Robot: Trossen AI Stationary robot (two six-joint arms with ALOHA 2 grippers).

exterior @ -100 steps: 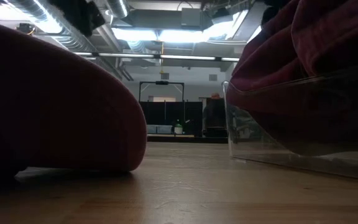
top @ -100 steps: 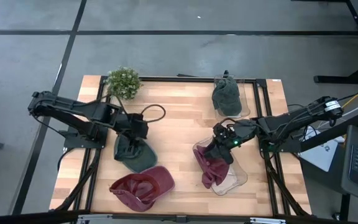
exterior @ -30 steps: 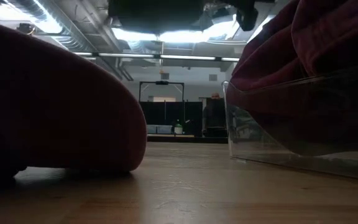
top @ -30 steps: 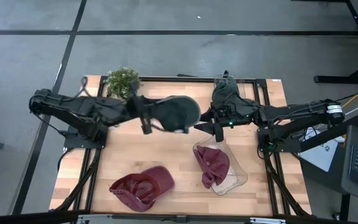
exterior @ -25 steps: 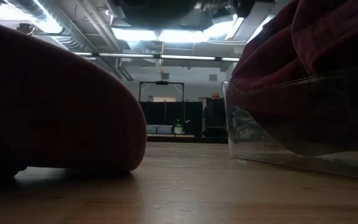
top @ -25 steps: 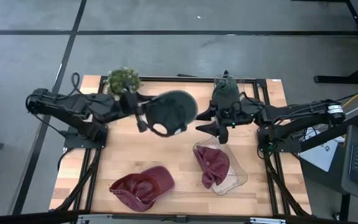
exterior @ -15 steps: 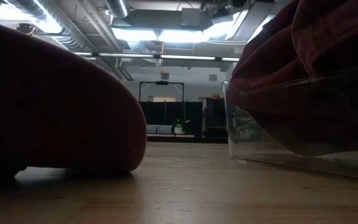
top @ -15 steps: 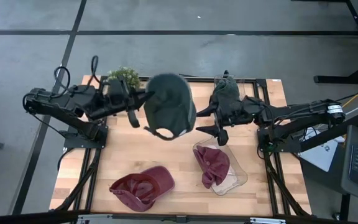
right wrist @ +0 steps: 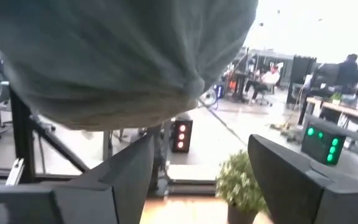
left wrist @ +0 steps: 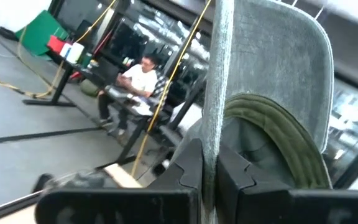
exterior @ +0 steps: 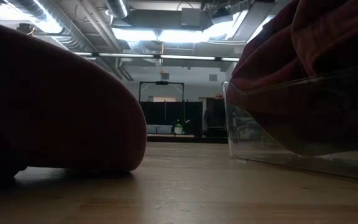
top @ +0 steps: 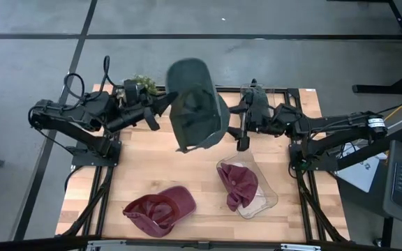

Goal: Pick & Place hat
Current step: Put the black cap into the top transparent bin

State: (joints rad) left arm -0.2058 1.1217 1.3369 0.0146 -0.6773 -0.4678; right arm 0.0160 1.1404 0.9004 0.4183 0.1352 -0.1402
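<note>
A dark green cap (top: 197, 104) hangs high over the far middle of the table, its brim toward the far edge and its hollow side up. My left gripper (top: 163, 104) is shut on it from the left; the left wrist view shows the cap (left wrist: 272, 74) edge on. My right gripper (top: 241, 129) stands open just right of the cap, touching nothing. In the right wrist view the cap's crown (right wrist: 117, 56) fills the top above the open right gripper (right wrist: 207, 180). Neither gripper shows in the low view. My left gripper pinches the side edge of the cap's brim (left wrist: 211, 134), close to the crown, between its two fingers (left wrist: 188, 171). The fingers come about level from the table's left. The cap is lifted clear of the table and stands on edge beyond the fingers.
A maroon cap (top: 160, 209) lies near the front edge. Another maroon cap (top: 239, 185) sits in a clear tray (top: 267, 199) at front right. A second clear tray with a green hat (top: 255, 103) stands at the far right, a small plant (top: 139, 82) at the far left.
My left gripper has risen, drawn back toward the far left and rolled, now shut on the green cap. The cap has swung from lying level with its crown up to its hollow side up, higher over the table. My right gripper has rolled and risen slightly.
</note>
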